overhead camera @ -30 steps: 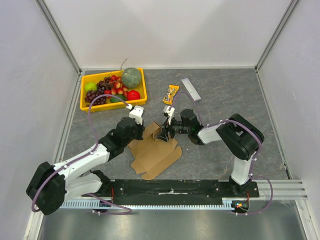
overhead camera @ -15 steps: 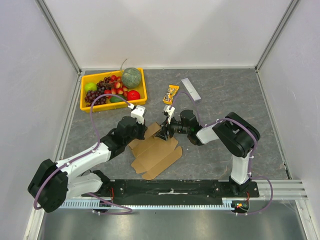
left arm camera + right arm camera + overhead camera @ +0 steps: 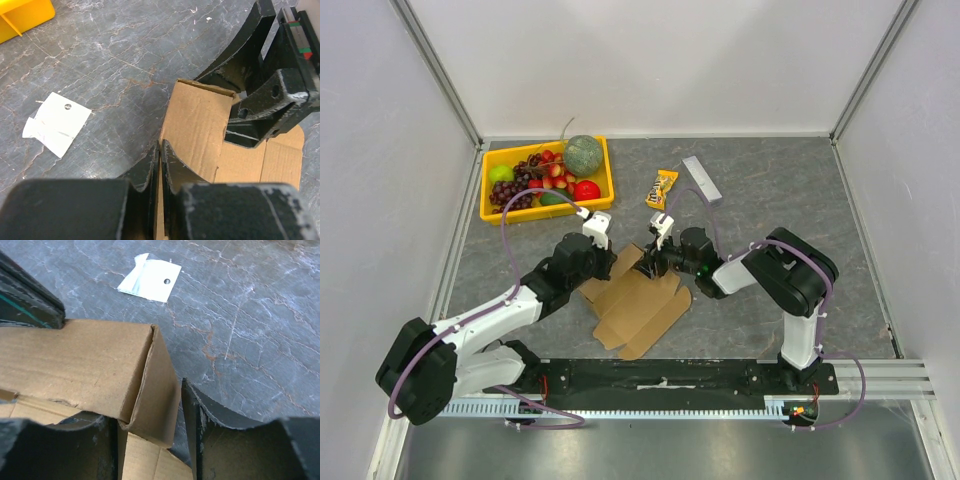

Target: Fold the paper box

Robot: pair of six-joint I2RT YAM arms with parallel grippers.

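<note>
The box lay mostly flat on the table, between both grippers. It looked light, stiff across its panels and weak at the creases, so best taken by flap edges. The left gripper was pinched on a raised flap's edge. The right gripper straddled a folded-up wall, jaws apart, perhaps touching it. From overhead, that fold showed between the grippers.

Obstacles: 2 grippers, left gripper and right gripper, are crowding the far edge of the paper box, its raised flap standing between the right fingers. Yellow fruit tray is blocking the far-left corner; snack packet and grey bar are lying just behind the grippers. Free room: bare table is lying open on the right
</note>
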